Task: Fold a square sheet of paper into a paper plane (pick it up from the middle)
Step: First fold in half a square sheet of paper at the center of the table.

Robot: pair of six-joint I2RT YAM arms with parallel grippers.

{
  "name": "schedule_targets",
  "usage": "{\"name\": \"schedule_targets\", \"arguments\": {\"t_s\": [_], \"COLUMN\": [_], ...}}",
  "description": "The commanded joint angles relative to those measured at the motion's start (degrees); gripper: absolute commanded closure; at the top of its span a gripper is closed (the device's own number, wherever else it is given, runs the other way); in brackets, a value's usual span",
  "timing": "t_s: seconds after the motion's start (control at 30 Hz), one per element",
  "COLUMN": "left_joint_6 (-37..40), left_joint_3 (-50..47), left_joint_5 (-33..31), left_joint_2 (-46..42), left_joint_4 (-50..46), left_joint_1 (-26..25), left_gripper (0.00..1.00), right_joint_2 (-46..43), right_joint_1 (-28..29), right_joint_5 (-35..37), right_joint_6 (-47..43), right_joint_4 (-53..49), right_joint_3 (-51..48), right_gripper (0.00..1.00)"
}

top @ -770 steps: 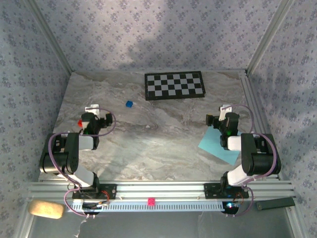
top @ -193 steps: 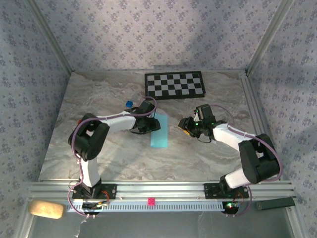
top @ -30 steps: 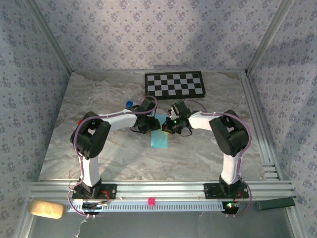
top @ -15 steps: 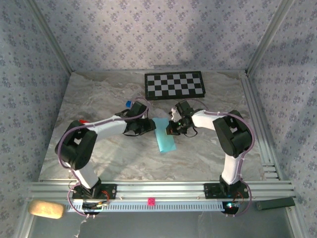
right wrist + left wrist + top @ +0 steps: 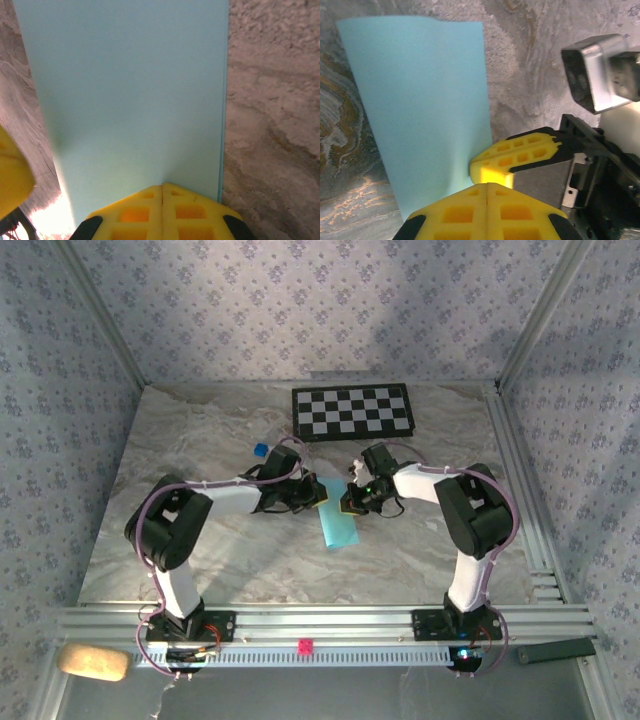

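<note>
Nearest, along the bottom of the top view, runs the aluminium rail with a small pink tag at its middle and an arm base bolted on at either side. From there both arms reach up over the marbled table and bend in toward the centre of the frame, where they meet at the square sheet of paper. It lies as a long, narrow light-blue strip, slightly slanted. Its near end is free on the table and its far end sits between the two tools. The left gripper comes in from the left and the right gripper from the right, and the two are very close together.

Seen from the left wrist, the left gripper has its yellow fingers pressed together at the bottom of the frame, just above the sheet. The other arm's yellow finger sits just beside it, against the paper. Seen from the right wrist, the right gripper is likewise shut, pressing on top of the sheet at bottom centre. The paper runs up across most of that frame and shows two layers along its right edge.

Farther back, a dark-blue cube rests up and to the left of the left gripper. Beyond it, the checkerboard lies at the upper centre near the back wall.
</note>
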Motion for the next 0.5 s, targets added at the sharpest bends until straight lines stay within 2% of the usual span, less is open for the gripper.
{"name": "schedule_targets", "arguments": {"t_s": [0.0,0.2,0.47], "left_joint_6": [-0.1,1.6,6.3], "left_joint_3": [-0.8,-1.2,-2.3], "left_joint_5": [1.9,1.1,-4.8], "left_joint_2": [1.4,3.1,4.7], "left_joint_4": [2.1,0.6,-5.7], "left_joint_1": [-0.6,-0.7,-0.6], "left_gripper": [1.0,1.0,1.0], "right_joint_2": [1.9,1.9,2.0], "right_joint_1": [-0.2,-0.2,-0.2], "right_joint_5": [5.1,5.3,5.6], "right_joint_6": [2.0,2.2,2.2], "right_joint_4": [-5.9,-6.2,-6.2], "right_joint_3": [-3.1,-3.4,-4.2], "right_gripper": [1.0,1.0,1.0]}}
